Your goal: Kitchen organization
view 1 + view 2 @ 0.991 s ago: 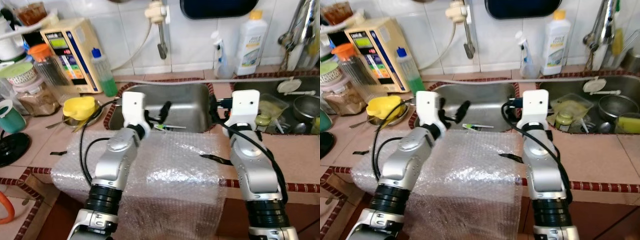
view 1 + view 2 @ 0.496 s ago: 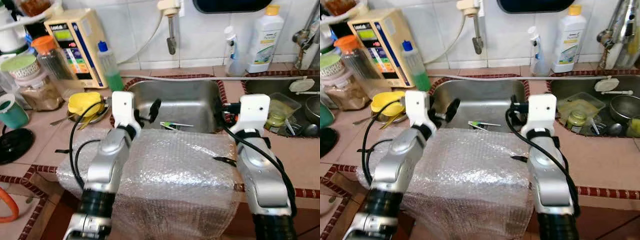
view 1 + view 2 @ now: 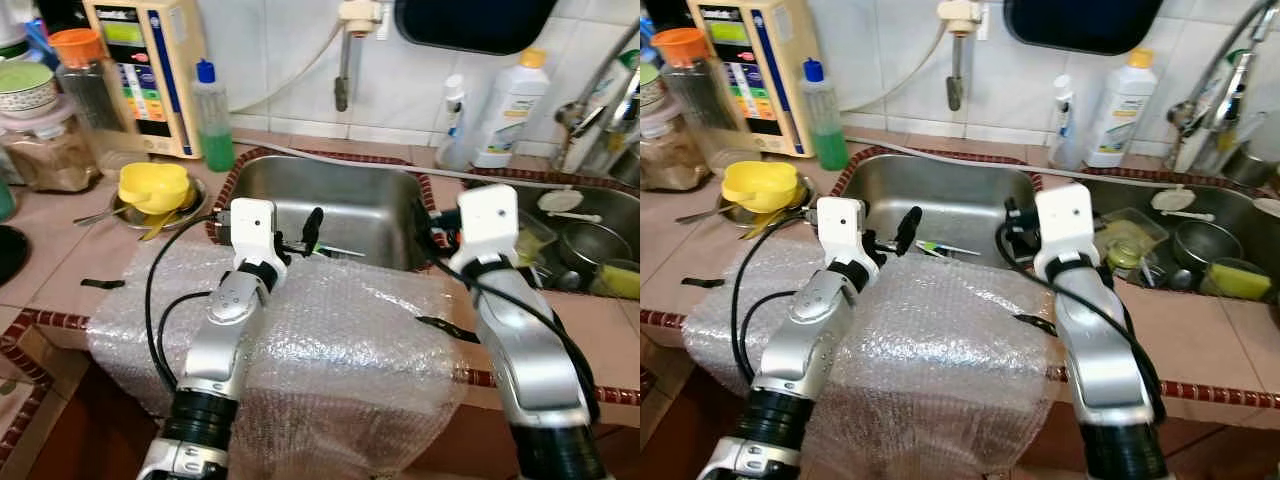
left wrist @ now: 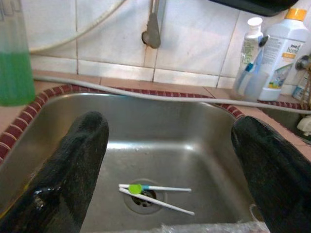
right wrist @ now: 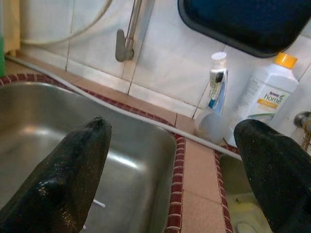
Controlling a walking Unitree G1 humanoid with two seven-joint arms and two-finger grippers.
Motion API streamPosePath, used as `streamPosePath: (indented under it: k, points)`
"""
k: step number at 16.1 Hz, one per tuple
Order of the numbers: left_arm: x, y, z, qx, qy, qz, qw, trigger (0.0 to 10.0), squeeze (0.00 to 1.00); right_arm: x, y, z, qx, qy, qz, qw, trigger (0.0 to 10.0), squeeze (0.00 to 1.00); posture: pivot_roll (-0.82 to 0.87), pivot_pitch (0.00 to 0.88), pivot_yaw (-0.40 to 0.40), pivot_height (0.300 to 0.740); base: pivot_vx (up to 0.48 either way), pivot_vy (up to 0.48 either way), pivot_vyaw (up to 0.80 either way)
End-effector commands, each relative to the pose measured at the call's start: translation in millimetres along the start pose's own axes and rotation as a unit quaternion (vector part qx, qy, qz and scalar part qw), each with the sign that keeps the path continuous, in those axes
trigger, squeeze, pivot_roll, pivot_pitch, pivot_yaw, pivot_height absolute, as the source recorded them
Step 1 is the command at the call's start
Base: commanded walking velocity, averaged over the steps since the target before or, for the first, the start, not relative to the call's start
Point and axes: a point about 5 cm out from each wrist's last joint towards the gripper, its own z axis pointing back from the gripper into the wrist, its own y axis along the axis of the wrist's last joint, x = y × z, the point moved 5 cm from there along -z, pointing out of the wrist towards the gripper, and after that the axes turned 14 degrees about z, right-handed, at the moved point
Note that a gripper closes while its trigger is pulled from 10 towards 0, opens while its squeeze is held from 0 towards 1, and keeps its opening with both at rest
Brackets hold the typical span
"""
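Observation:
Two thin white sticks, one with a green and blue end, lie crossed over the drain of the steel left sink. My left gripper hovers at the sink's near edge, above and short of the sticks, open and empty. In the head views its black finger juts out over the basin. My right gripper is open too, held over the sink's right near corner and facing the tiled back wall. A sheet of bubble wrap covers the counter under both forearms.
A green soap bottle, a beige appliance and jars stand at the back left. A yellow lid rests on a dish. A tap hangs over the sink. A toothpaste tube in a clear cup and a white bottle stand by the dish-filled right sink.
The head camera has shifted, so the whole scene sits differently in the picture. Both grippers stay open at the sink's near edge, and the sticks lie where they were.

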Motion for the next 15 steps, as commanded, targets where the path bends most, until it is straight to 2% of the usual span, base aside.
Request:
streamPosePath:
  k: [1,3,5,8,10,15]
  points:
    - [3.7,4,-2.8,0.005,-0.011,-0.011,1.0,10.0,0.0,-1.5,-5,-3.2,-0.009,-0.001,0.002,1.0,10.0,0.0,-0.08,0.0,-0.049,0.74,0.0,0.0,0.0]
    - [-2.3,2,-1.5,0.007,0.001,-0.008,1.0,10.0,0.0,-5.8,-7,-5.5,-0.012,-0.001,0.001,1.0,10.0,0.0,-0.08,0.0,-0.025,0.74,0.0,0.0,0.0]
    - [-7.8,-2,-0.3,0.005,0.019,0.013,1.0,10.0,0.0,-8.9,-9,-6.0,-0.01,0.001,-0.004,1.0,10.0,0.0,-0.08,0.0,0.03,0.74,0.0,0.0,0.0]
    - [-8.9,-5,0.8,0.005,0.026,0.023,0.999,10.0,0.0,-1.3,-10,-12.3,0.004,-0.023,-0.015,1.0,10.0,0.0,-0.07,0.0,0.066,0.74,0.0,0.0,0.0]
    - [-11.6,-3,-2.6,0.004,0.028,0.028,0.999,10.0,0.0,4.1,-16,-18.6,-0.003,-0.047,-0.036,0.998,10.0,0.0,-0.07,0.0,0.074,0.74,0.0,0.0,0.0]
    - [-13.0,11,-9.2,0.019,0.027,0.028,0.999,10.0,0.0,5.9,-12,-20.6,0.009,-0.05,-0.038,0.998,10.0,0.0,-0.06,0.0,0.074,0.74,0.0,0.0,-0.08]
